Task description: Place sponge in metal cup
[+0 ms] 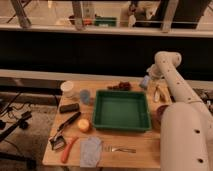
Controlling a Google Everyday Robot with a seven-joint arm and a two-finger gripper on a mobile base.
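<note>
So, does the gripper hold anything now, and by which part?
Cannot be told. The gripper is at the table's far right corner, half hidden by the arm.

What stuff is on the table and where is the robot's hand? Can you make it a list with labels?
table: wooden
middle: green tray
left side: white cup, blue cup, dark block, yellow-orange ball
front: orange-handled tool, grey cloth, fork
back: dark berries
gripper: far right edge of the table, near, below the white arm
metal cup: cannot pick it out
sponge: cannot tell which item it is
</note>
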